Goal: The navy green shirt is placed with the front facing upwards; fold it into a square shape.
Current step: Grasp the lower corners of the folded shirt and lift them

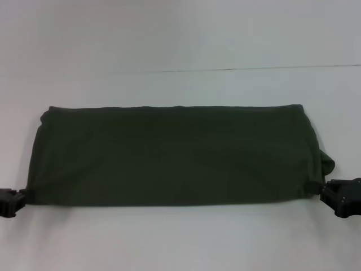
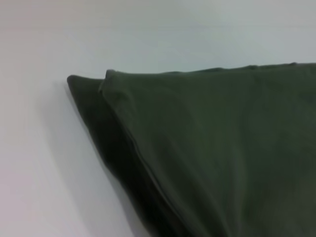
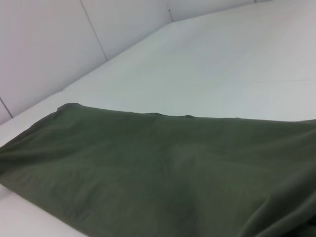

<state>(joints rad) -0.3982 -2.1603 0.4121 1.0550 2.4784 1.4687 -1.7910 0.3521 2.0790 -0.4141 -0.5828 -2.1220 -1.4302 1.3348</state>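
Currently the navy green shirt [image 1: 175,155], a dark olive cotton garment already folded into a long flat band with only plain fabric showing, is laid on the white table [image 1: 180,34] with its long axis running left to right. Its far edge is straight, and the near edge lies close to the robot. A small lump of cloth bulges out at the right end, just above the near right corner.

Both arms are set symmetrically, one at each near corner, so neither is nearer than the other. The left gripper [image 1: 17,199], a black clamp, is seen at the left edge of the head view, closed on the near left corner of the band. The right gripper [image 1: 330,192], also black, is closed on the near right corner. From each gripper the shirt extends inward toward the middle and away toward the far side.

Both sets of fingers are closed on the fabric; the wrist views show only cloth. In the left wrist view a layered corner [image 2: 106,81] is seen, with a darker under-layer protruding past the upper one.

A square is judged to require that one end be carried across along the long axis.
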